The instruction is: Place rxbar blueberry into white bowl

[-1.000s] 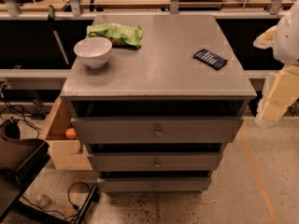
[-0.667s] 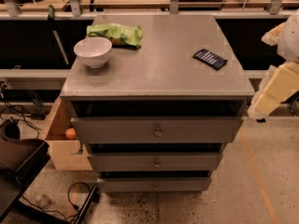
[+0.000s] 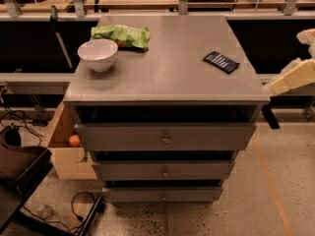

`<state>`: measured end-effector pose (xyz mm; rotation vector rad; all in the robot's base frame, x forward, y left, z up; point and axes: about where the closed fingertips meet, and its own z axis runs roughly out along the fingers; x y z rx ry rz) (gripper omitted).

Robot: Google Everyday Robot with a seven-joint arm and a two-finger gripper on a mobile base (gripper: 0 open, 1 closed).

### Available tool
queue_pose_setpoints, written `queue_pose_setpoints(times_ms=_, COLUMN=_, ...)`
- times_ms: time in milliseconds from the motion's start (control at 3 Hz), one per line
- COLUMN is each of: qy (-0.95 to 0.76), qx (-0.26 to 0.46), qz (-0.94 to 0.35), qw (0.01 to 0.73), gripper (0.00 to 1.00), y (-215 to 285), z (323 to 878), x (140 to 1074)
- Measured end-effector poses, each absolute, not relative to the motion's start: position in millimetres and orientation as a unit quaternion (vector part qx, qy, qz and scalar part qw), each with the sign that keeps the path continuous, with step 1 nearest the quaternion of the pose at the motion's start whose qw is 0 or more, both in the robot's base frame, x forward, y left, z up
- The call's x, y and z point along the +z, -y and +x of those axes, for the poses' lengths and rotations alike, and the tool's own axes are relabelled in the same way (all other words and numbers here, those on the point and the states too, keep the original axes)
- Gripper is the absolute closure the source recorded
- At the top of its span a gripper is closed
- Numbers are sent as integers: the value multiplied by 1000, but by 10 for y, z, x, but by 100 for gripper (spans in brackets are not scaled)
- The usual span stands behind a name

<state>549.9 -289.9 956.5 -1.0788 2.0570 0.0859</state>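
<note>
The rxbar blueberry (image 3: 221, 62) is a small flat dark navy bar with white text. It lies flat near the right edge of the grey cabinet top (image 3: 172, 77). The white bowl (image 3: 98, 54) stands upright and empty at the top's left side. My gripper (image 3: 276, 85) is the cream-coloured piece at the frame's right edge. It hangs in the air just beyond the cabinet's front right corner, right of the bar and a little nearer the camera, touching nothing. The bar and the bowl are far apart.
A crinkled green snack bag (image 3: 121, 35) lies behind the bowl. The cabinet has three drawers (image 3: 165, 137). A wooden box with an orange ball (image 3: 74, 140) sits at its left, with cables on the floor. A rail and benches run behind.
The cream arm at the right has tilted from hanging nearly upright to slanting diagonally, its tip pointing left toward the cabinet's front right corner. The bar, bowl and bag have not moved.
</note>
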Motion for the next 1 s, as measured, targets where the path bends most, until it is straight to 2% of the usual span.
queue_pose_setpoints(times_ms=333, qy=-768, qx=45, qz=-401, qw=497, gripper=0, y=3111, z=6214, x=9603)
queue_pose_setpoints(times_ms=667, qy=-759, qx=48, qz=-391, qw=518, gripper=0, y=3249, z=6467, x=9507)
queue_pose_setpoints(times_ms=1000, qy=-760, qx=49, qz=-392, qw=516, gripper=0, y=3238, z=6460, x=9498)
